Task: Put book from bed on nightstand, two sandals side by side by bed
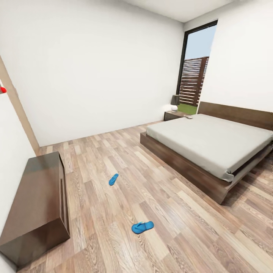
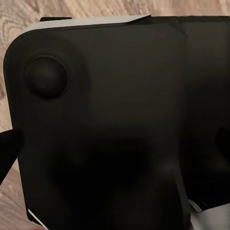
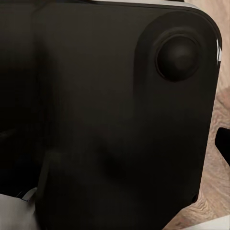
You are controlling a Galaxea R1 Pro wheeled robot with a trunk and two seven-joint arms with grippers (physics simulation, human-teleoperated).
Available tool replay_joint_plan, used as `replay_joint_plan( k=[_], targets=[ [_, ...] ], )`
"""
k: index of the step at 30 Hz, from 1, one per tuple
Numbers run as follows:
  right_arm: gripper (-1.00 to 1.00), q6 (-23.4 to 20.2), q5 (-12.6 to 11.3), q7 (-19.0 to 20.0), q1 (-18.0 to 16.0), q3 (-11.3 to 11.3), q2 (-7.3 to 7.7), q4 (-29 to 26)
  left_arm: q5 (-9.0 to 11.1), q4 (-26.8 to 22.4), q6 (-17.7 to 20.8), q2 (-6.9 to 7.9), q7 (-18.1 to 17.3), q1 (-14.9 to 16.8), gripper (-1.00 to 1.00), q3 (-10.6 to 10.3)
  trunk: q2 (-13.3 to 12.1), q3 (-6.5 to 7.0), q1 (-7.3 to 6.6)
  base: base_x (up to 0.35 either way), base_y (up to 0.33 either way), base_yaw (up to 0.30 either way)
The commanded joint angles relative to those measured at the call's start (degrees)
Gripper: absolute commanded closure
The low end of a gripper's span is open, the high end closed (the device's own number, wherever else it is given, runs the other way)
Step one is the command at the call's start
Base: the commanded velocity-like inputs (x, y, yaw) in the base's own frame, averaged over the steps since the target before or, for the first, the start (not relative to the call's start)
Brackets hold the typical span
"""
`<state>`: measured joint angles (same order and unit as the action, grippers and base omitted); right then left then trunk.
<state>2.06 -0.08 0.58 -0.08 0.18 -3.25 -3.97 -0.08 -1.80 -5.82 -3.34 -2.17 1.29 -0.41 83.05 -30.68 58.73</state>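
Looking along each arm, the wrist cameras met a dark, rounded panel of the robot's own body (image 2: pixel 110 129), with strips of wood-plank floor (image 2: pixel 14 19) at the margins; a like black panel (image 3: pixel 120 120) faced the right wrist camera. Each gripper's black fingertips showed at the side edges there, standing wide apart.

From the head camera, the bed (image 1: pixel 212 144) stood against the right-hand wall, its far corner cut off by the frame. One nightstand (image 1: pixel 173 115) sat at the bed's head-end corner nearest the window (image 1: pixel 195 68), carrying a small lamp (image 1: pixel 174 101). A small pale object (image 1: pixel 189 117) lay at the mattress corner beside it, too small to identify as the book.

The two sandals lay well apart on the open floor: one sandal (image 1: pixel 113 179) toward the middle of the room, the other sandal (image 1: pixel 142 226) nearer the camera. A long dark-brown cabinet (image 1: pixel 36 206) stood along the left wall.
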Motion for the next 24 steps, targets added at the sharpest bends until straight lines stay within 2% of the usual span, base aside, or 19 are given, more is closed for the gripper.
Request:
replay_joint_plan(
  k=[1, 11, 24],
  targets=[
    [-1.00, 0.15, -0.01, 0.06, -0.01, 0.00, 0.00, 0.00, -0.01, 0.05, -0.19, 0.00, -0.12, 0.01, -1.00, -0.03, 0.02, -0.05, 0.00, 0.073, 0.078, -0.049],
    [-1.00, 0.14, -0.01, 0.04, -0.01, 0.06, 0.00, -0.06, -0.01, 0.05, -0.16, 0.00, -0.13, 0.02, -1.00, -0.08, 0.02, -0.05, 0.00, 0.193, 0.165, -0.021],
    [-1.00, 0.14, -0.01, 0.04, -0.01, 0.04, 0.00, -0.08, -0.01, 0.05, -0.16, 0.00, -0.13, 0.03, -1.00, -0.11, 0.02, -0.05, 0.00, 0.251, 0.270, -0.003]
  ],
)
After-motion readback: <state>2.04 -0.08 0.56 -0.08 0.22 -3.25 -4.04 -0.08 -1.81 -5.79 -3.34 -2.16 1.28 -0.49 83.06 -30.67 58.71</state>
